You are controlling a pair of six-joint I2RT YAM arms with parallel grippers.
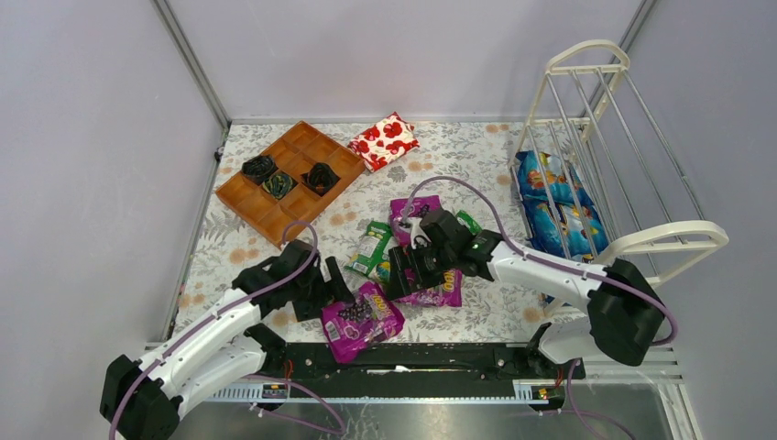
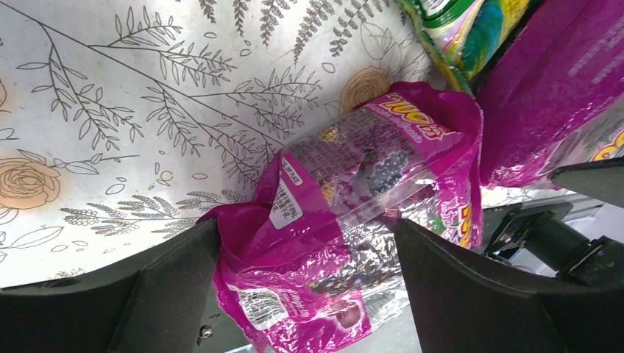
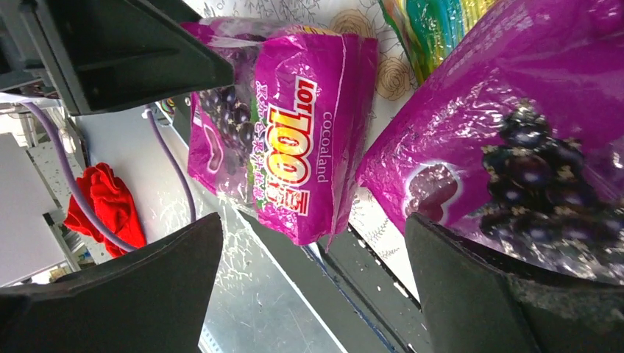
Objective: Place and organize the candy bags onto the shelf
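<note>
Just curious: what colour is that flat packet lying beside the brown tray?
The packet is white with red flowers, clearest in the top view.

Two white-shelled arms with chunky black joints, lilac cables looped alongside, black wedge-shaped fingers (image 2: 471,287).

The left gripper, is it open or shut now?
Open. The left gripper has its fingers spread on either side of a purple candy bag.
</note>
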